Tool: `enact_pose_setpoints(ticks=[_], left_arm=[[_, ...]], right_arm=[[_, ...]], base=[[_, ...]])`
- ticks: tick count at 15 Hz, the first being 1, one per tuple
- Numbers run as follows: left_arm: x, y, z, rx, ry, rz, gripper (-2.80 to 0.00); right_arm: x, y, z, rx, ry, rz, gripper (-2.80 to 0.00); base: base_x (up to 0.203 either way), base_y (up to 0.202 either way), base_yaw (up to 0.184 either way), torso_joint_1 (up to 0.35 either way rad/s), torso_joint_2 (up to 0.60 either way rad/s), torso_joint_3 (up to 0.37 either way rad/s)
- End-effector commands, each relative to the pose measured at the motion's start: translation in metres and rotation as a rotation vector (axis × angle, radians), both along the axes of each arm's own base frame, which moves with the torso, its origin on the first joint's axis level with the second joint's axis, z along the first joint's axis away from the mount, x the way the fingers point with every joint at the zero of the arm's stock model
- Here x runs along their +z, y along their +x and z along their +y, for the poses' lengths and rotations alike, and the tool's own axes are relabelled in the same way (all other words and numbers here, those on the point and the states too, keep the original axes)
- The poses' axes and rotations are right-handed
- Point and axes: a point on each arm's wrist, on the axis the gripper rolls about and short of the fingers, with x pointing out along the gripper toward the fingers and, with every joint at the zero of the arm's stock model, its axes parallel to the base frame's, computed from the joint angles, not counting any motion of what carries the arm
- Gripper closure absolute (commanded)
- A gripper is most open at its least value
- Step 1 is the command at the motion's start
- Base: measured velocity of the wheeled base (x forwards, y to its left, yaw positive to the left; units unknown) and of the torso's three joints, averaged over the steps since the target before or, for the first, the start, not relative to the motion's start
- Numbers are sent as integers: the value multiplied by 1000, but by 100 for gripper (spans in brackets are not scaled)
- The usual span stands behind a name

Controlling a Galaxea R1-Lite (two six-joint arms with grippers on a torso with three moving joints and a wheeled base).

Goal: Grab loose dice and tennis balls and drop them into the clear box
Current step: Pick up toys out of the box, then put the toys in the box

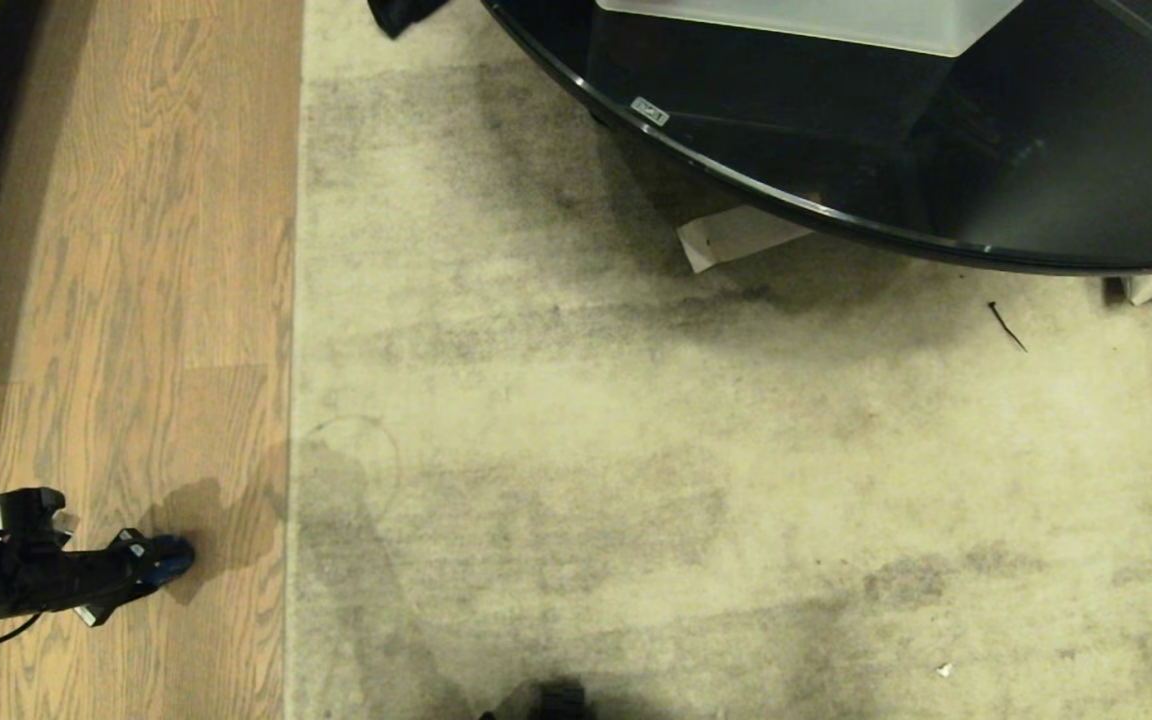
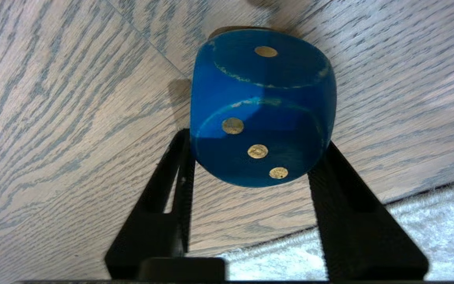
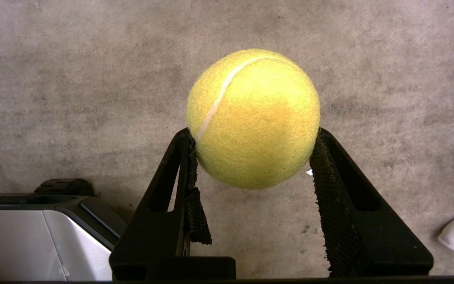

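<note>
Left gripper (image 2: 252, 157) clasps a blue wooden die (image 2: 262, 106) on the floor; right gripper (image 3: 252, 154) grips a yellow-green tennis ball (image 3: 253, 118). Neither has reached the translucent clear box (image 1: 806, 22).

My head camera looks steeply down on wood floor (image 1: 116, 250) and rug (image 1: 736, 480). My left wrist camera stares close past its fingers at the same floorboards and rug edge. My right wrist camera faces down at rug.
</note>
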Motion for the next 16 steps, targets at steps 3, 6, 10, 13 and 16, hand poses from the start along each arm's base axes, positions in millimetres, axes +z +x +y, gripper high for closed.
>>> enact_pose_setpoints(ticks=[3, 6, 10, 13, 16], left_arm=[[15, -1, 1, -2, 6, -31, 0], [66, -11, 3, -24, 24, -131, 0], [155, -39, -16, -50, 125, -281, 0], [231, -70, -53, -114, 244, -380, 0], [286, -101, -116, -181, 378, -410, 0]], right_arm=[[0, 0, 0, 0, 0, 0, 0], [0, 0, 0, 0, 0, 0, 0], [0, 0, 0, 0, 0, 0, 0], [0, 0, 0, 0, 0, 0, 0], [0, 0, 0, 0, 0, 0, 0]], base=[[0, 0, 0, 0, 0, 0], [0, 0, 0, 0, 0, 0], [0, 0, 0, 0, 0, 0], [0, 0, 0, 0, 0, 0], [0, 0, 0, 0, 0, 0]])
